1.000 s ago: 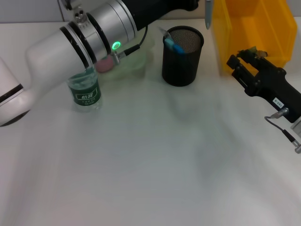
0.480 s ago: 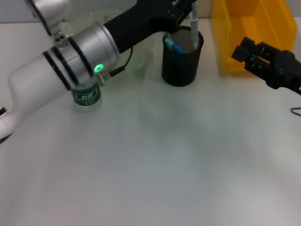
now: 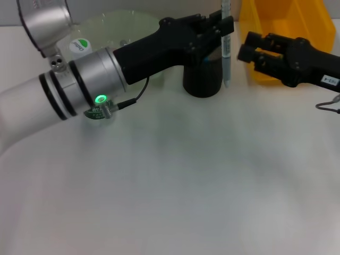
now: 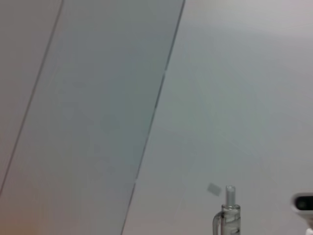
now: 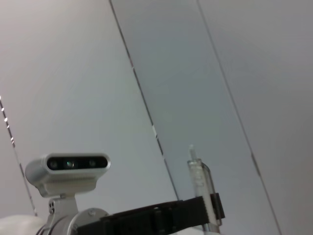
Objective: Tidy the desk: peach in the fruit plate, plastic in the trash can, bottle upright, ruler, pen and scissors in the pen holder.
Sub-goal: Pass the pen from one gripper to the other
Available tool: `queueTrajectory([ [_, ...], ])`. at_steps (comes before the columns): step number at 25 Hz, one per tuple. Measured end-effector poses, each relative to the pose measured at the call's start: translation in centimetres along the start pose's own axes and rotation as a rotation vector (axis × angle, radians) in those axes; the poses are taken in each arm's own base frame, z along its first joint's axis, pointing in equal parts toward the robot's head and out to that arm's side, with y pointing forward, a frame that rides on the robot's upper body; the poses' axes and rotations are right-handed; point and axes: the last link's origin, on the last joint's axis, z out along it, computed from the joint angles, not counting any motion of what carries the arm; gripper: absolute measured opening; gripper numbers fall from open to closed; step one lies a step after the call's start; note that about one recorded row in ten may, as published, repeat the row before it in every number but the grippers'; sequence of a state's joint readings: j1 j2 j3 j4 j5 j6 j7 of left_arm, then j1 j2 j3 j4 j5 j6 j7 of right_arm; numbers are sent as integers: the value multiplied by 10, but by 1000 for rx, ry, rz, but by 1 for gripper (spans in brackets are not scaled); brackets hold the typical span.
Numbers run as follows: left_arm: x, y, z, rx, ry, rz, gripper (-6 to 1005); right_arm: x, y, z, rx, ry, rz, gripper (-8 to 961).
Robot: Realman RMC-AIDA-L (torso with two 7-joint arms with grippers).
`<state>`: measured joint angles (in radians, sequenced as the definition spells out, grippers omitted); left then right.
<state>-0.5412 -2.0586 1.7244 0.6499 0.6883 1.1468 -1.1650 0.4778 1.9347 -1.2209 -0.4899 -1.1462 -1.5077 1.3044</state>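
Little can be read from here. A small white sticker on the black right gripper carries dark characters too small to read. The green label on the clear plastic bottle is mostly hidden, its print illegible.

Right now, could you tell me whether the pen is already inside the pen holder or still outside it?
Outside. The left gripper holds the pen upright, its lower end hanging beside the pen holder, not in it.

Left arm: white shell, silver collar w/ black rings, green LED, thin black cable, then matte black gripper. Right gripper: black, white label behind fingers, possibly a serial no.
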Motion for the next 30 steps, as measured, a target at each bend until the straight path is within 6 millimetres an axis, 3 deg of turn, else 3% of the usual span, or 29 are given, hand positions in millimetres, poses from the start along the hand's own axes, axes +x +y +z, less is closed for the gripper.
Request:
queueTrajectory([
  [15, 2, 5, -15, -44, 20, 3, 184, 0, 11, 32, -90, 169, -4, 470],
  [30, -10, 12, -16, -82, -38, 21, 184, 1, 15, 33, -106, 187, 10, 465],
])
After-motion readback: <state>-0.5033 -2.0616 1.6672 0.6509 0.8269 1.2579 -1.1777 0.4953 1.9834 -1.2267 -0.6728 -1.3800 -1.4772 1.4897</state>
